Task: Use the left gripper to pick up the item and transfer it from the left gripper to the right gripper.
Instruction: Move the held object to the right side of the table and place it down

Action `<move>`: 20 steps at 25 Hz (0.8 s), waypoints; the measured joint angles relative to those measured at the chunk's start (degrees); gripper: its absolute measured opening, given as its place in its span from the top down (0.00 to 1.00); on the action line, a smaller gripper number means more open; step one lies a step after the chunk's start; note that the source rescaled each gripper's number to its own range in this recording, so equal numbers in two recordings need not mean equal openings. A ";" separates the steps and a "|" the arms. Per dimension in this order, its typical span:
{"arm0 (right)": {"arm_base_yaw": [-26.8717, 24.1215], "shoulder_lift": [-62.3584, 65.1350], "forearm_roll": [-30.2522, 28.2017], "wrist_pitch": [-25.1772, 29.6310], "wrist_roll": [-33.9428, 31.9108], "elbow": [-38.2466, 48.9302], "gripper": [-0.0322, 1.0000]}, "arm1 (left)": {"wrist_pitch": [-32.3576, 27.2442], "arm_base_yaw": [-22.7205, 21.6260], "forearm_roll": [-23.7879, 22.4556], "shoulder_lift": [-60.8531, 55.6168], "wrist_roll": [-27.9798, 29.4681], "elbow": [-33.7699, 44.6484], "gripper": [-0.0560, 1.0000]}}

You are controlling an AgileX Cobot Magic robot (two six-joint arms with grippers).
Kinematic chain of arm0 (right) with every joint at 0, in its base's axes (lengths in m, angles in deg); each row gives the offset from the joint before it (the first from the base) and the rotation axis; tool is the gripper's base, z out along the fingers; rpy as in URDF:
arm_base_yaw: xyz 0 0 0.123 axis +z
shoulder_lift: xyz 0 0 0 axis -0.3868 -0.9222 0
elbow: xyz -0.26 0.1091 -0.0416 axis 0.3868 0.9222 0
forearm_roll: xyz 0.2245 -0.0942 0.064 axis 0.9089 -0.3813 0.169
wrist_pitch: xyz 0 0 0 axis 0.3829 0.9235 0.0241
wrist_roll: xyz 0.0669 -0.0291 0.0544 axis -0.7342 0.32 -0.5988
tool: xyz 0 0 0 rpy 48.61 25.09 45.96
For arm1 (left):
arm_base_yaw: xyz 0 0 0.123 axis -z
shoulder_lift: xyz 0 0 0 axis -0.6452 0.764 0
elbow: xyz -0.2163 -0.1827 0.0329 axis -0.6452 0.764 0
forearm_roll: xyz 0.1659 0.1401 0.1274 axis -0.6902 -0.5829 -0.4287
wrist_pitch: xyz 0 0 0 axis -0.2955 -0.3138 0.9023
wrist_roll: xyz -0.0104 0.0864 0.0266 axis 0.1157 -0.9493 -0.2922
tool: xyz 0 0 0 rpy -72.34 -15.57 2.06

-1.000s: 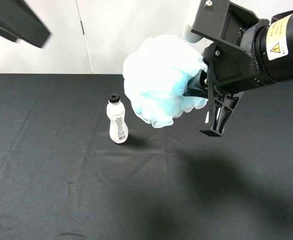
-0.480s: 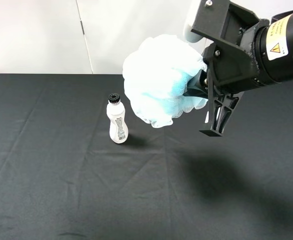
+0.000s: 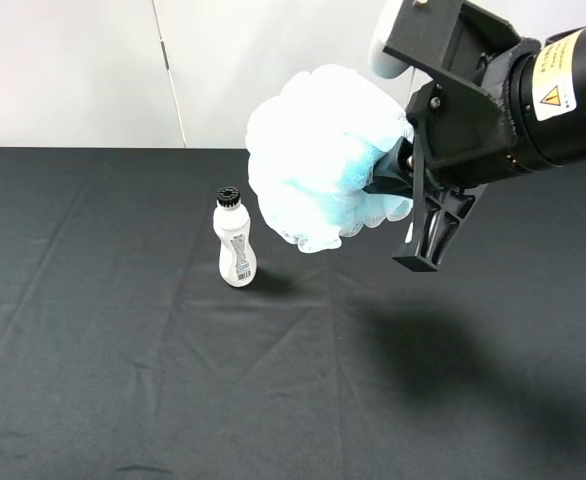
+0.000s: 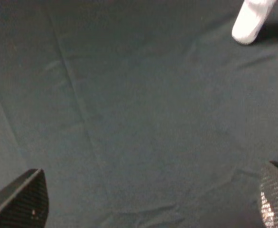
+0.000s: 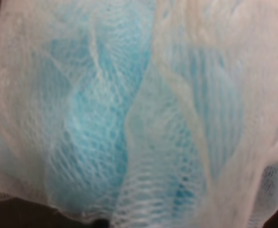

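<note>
Standing wide apart over the bench (image 3: 93,350), the fingers (image 4: 25,199) of the left gripper (image 4: 148,204) held nothing, only their woven-patterned tips showing at the edges of its wrist view. That arm was out of the high camera's sight. The bench wore a matte black cloth, creased in long shallow folds.

Further right a small white bottle (image 3: 235,243) stood upright, waisted in the middle, with a ribbed black cap and a printed label.

Right of the bottle and well above the bench hung the pouf (image 3: 323,160), a round, frilly ball of pale blue and white mesh, wider than the bottle was tall.

The right gripper (image 3: 398,200), black and blocky on an arm with a yellow warning triangle, had the pouf by its right-hand edge. One dark finger pressed into the mesh and the other reached down just beside it. How far they had closed could not be read. The right wrist view showed nothing but netting.

With the pouf in the right gripper alone, the handover looked all but complete. Doing it well probably meant biting into the gathered core rather than the loose outer frills, which would compress and slip, and keeping the left gripper open and clear.
</note>
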 joint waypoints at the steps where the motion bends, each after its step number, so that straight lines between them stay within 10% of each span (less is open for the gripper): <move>1: 0.00 0.00 0.04 0.00 -0.28 0.00 0.94 | 0.67 0.00 0.00 -2.26 0.07 2.07 0.21; 20: 0.00 0.00 1.99 0.43 -4.32 0.00 0.94 | 4.49 0.00 6.86 -28.78 1.49 19.73 0.22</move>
